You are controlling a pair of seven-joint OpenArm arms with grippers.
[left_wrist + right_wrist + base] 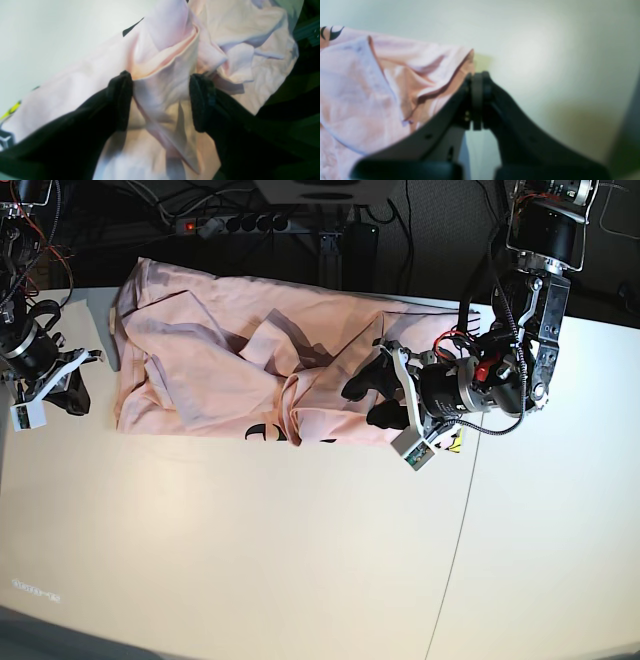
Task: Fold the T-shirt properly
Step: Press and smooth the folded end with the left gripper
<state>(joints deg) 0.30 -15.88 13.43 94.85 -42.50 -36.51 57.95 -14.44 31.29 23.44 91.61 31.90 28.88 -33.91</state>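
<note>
— Where is the T-shirt (210,360) lying?

— It is lying crumpled across the far part of the white table (300,540), one edge hanging past the back rim. Black lettering is peeking out along its near hem.

— What is your left gripper (161,100) doing?

— I am holding its fingers (121,100) spread apart over a raised fold of pink cloth; the fabric is bunching up between them.

— And the right gripper (477,100)?

— I am keeping its pads pressed together with nothing between them, just beside the shirt's edge, over bare table.
</note>
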